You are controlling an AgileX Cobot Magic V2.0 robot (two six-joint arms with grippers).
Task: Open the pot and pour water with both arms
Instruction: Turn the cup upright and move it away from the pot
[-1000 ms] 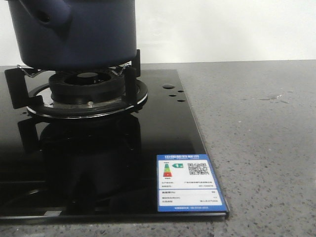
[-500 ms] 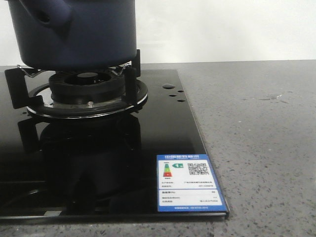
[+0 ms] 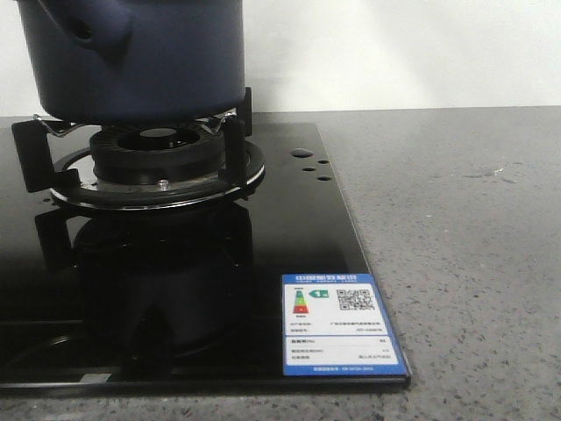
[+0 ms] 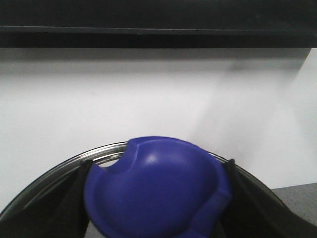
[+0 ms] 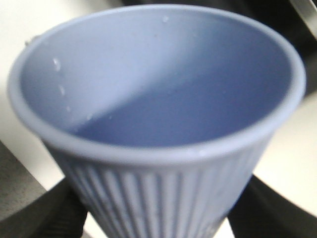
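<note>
The dark navy pot (image 3: 140, 57) sits on the gas burner's pan support (image 3: 149, 162) at the far left of the front view, side knob (image 3: 92, 26) facing left. Its top is cut off by the frame. No gripper shows in that view. In the left wrist view my left gripper (image 4: 156, 198) is shut on a lid's round blue knob (image 4: 158, 191). The lid's steel rim (image 4: 106, 150) curves behind it, against a white wall. In the right wrist view my right gripper (image 5: 158, 213) is shut on a pale blue ribbed cup (image 5: 163, 188), with droplets on its inner wall.
The black glass cooktop (image 3: 289, 228) carries an energy label (image 3: 340, 324) at its front right corner. Grey speckled counter (image 3: 456, 246) lies to its right, with small wet marks (image 3: 491, 174). A white wall stands behind.
The whole front view has shifted a few pixels to the right. The pot stays on the burner.
</note>
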